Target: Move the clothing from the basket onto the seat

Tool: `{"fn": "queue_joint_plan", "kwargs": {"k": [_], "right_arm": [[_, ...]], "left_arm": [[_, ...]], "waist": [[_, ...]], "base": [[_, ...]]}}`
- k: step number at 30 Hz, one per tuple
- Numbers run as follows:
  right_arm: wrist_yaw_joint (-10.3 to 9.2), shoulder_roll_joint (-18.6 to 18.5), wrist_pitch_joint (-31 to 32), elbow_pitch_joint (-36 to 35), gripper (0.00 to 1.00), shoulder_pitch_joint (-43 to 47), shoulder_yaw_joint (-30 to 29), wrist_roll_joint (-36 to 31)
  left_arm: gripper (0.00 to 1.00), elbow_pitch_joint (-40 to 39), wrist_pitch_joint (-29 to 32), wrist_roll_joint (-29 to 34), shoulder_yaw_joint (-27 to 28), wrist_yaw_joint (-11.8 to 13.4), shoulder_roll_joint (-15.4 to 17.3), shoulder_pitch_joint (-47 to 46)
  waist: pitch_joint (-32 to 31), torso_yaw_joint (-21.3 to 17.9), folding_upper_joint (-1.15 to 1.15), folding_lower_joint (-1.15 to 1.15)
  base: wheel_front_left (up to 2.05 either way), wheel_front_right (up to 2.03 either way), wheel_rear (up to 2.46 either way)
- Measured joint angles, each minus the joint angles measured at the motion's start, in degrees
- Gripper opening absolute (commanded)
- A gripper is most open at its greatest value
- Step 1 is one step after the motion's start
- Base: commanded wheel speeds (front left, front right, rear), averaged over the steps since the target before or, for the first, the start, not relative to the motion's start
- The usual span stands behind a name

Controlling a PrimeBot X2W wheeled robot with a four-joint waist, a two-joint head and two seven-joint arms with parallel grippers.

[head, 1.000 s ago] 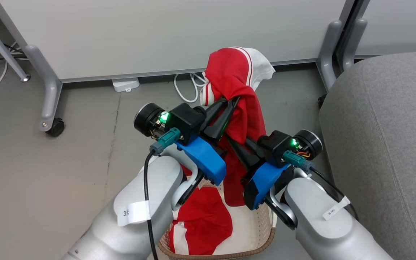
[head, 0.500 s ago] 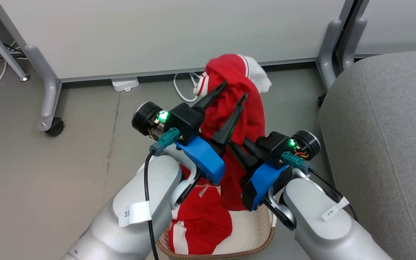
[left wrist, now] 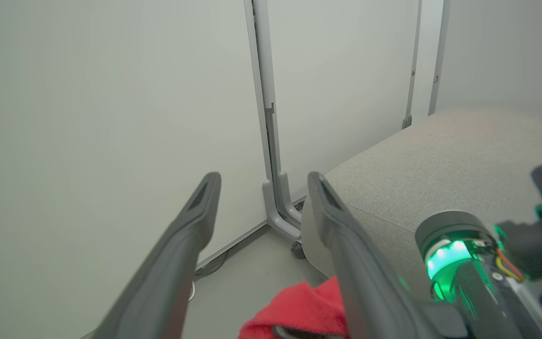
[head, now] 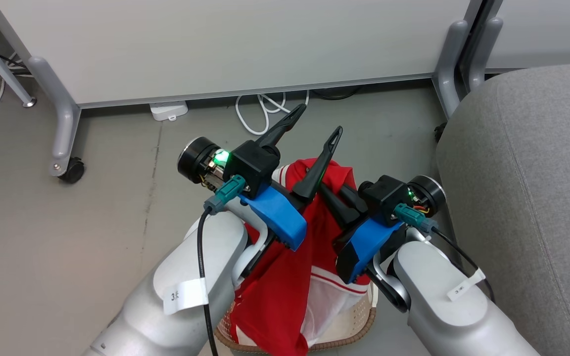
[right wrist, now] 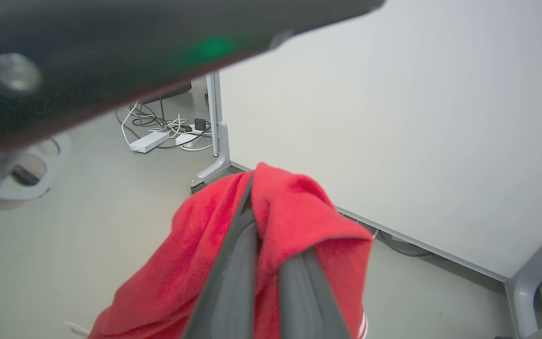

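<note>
Up above the basket (head: 360, 335), the right gripper (head: 333, 197) pinches a red garment (head: 285, 287); the left gripper (head: 318, 118) gapes wide, empty.

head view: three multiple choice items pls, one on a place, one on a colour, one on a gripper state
1. The seat lies on which side of the basket? A left B behind C right
2. Main colour of the hanging garment? A blue B red C green
3. The left gripper is: A open, empty B shut on cloth C shut on a handle

1 C: the grey cushion stands to the robot's right of the basket.
2 B: red cloth with white stripes.
3 A: jaws wide apart, nothing between.
</note>
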Motion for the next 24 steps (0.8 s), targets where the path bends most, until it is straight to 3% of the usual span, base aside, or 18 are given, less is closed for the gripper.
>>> {"fn": "queue_joint_plan", "kwargs": {"k": [8, 13, 24], "right_arm": [[0.00, -0.11, 0.01, -3.12, 0.00, 1.35, -4.39, -0.98], [0.00, -2.25, 0.00, -6.66, 0.00, 2.43, -7.27, -2.22], [0.00, -5.32, 0.00, -14.38, 0.00, 6.14, -15.72, -3.28]], "left_arm": [[1.00, -1.55, -0.01, 1.10, 0.60, 0.45, -0.03, 0.52], [1.00, -2.83, -0.01, 2.16, 1.41, 0.85, -0.02, 0.88], [1.00, -5.77, -0.07, 5.21, 1.79, 0.63, 0.47, 2.13]], "waist": [[1.06, -0.69, 0.00, 0.00], [2.37, -2.03, 0.00, 0.00], [5.46, -9.09, 0.00, 0.00]], "base": [[0.00, 0.00, 0.00], [0.00, 0.00, 0.00], [0.00, 0.00, 0.00]]}}
